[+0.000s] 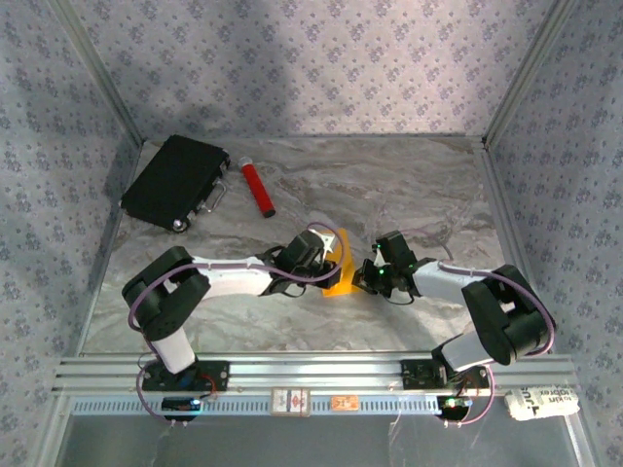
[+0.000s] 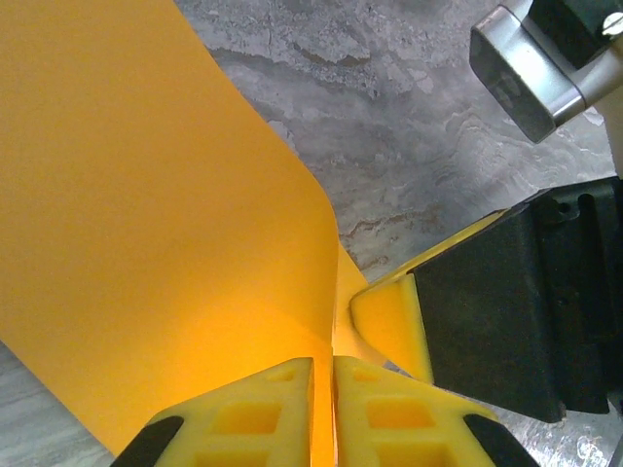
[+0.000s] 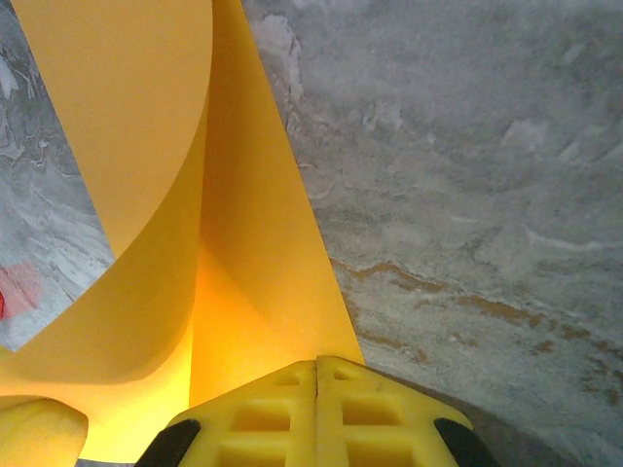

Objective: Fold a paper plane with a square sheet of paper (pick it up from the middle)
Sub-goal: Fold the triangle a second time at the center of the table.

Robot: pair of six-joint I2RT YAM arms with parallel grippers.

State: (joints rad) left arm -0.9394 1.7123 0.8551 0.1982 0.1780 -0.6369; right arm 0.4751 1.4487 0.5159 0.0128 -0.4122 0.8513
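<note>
The square sheet of paper [image 1: 340, 283], orange-yellow, hangs curled between both grippers near the table's middle. In the left wrist view the sheet [image 2: 146, 224] bends up and left. It runs down through my left gripper [image 2: 323, 364], whose yellow pads stand a narrow slit apart around it. One pad [image 2: 389, 326] of the right gripper touches the sheet just beside them. My right gripper [image 3: 318, 363] is shut on the lower edge of the sheet [image 3: 253, 263], pads pressed tight together. From above, my left gripper [image 1: 332, 263] and right gripper [image 1: 364, 277] face each other across the paper.
A black case [image 1: 175, 182] lies at the back left with a red cylinder [image 1: 258, 188] to its right. Patterned walls and metal posts close in the marbled table [image 1: 409, 185]. A white packet [image 1: 540, 400] lies by the front rail on the right.
</note>
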